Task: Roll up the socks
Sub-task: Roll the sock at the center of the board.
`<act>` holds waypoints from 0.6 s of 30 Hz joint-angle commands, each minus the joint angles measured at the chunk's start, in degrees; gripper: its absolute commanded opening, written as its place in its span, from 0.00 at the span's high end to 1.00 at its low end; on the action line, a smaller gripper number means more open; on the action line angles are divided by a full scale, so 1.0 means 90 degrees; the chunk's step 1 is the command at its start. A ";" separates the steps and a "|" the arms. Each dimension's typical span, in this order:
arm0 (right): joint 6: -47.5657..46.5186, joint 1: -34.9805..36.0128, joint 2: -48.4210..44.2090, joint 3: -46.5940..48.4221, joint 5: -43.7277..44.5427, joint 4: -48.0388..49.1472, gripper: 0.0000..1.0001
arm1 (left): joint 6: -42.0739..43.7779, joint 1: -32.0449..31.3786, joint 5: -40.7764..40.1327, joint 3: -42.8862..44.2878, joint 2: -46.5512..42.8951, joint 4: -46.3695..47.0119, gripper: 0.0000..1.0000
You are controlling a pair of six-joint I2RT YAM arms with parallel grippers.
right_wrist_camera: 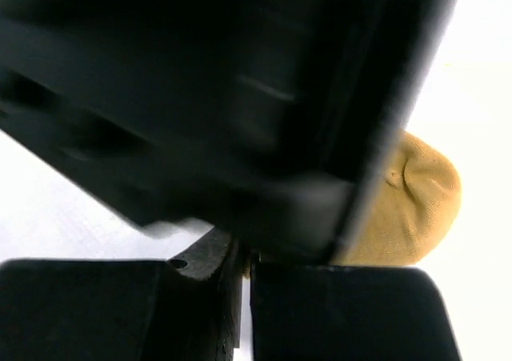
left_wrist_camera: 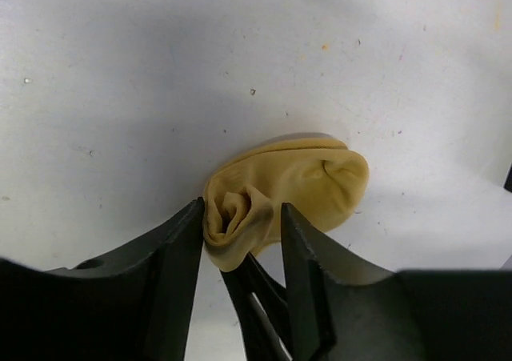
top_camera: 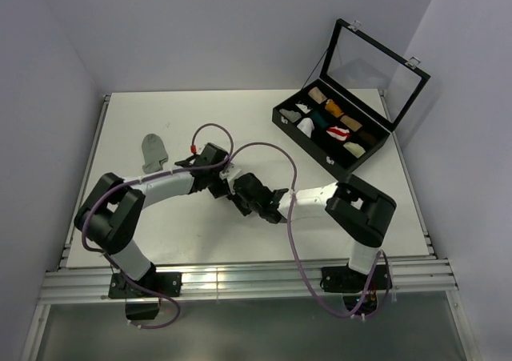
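The mustard-yellow sock [left_wrist_camera: 312, 177] is a soft, matte knit. One end is curled into a tight whorl and the other bulges as a smooth rounded pouch. It lies on the white table [top_camera: 240, 113], near the middle and towards the near edge, where the two arms meet.

The left gripper [left_wrist_camera: 242, 211] has its flat black fingers spread, and the curled end sits between them, touching the left one. The right gripper [right_wrist_camera: 244, 257] comes in from the opposite side with its fingers pressed together, the tips against the sock's lower fold. Whether they nip any fabric cannot be told.

Well to the left, the grey sock [top_camera: 154, 150] lies flat and limp. At the far right stands a black compartmented case [top_camera: 282, 121] holding small coloured fabric rolls [top_camera: 334, 109], its glass lid [top_camera: 376, 61] propped upright.
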 commanded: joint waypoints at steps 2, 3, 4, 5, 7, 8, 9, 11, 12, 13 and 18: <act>0.0556 -0.0516 -0.0307 -0.0250 -0.1985 -0.0077 1.00 | -0.0124 0.0004 -0.0290 -0.0253 -0.0648 0.0302 0.45; 0.0625 -0.0720 -0.0346 -0.0338 -0.2558 0.0039 1.00 | -0.0163 0.0024 -0.0339 -0.0350 -0.0716 0.0322 0.45; 0.0790 -0.0847 -0.0366 -0.0377 -0.2824 0.0108 1.00 | -0.0193 0.0044 -0.0368 -0.0390 -0.0843 0.0332 0.45; 0.0878 -0.0965 -0.0357 -0.0416 -0.3098 0.0167 1.00 | -0.0222 0.0063 -0.0388 -0.0429 -0.0902 0.0323 0.44; 0.1141 -0.1335 -0.0269 -0.0485 -0.3945 0.0372 1.00 | -0.0271 0.0122 -0.0485 -0.0545 -0.1048 0.0293 0.44; 0.1211 -0.1472 -0.0211 -0.0495 -0.4240 0.0431 1.00 | -0.0290 0.0141 -0.0495 -0.0594 -0.1107 0.0293 0.44; 0.1289 -0.1570 -0.0133 -0.0466 -0.4533 0.0537 1.00 | -0.0281 0.0161 -0.0486 -0.0701 -0.1194 0.0400 0.44; 0.1581 -0.1902 0.0199 -0.0398 -0.5480 0.0655 1.00 | -0.0242 0.0171 -0.0379 -0.0809 -0.1273 0.0507 0.43; 0.1853 -0.2019 0.0471 -0.0339 -0.5793 0.0878 1.00 | -0.0203 0.0171 -0.0339 -0.0907 -0.1312 0.0663 0.43; 0.2039 -0.2117 0.0580 -0.0348 -0.6115 0.1074 1.00 | -0.0183 0.0171 -0.0291 -0.0956 -0.1342 0.0722 0.43; 0.3259 -0.2694 0.1263 -0.0544 -0.7250 0.2420 1.00 | -0.0222 0.0141 0.0051 -0.1239 -0.1439 0.0927 0.42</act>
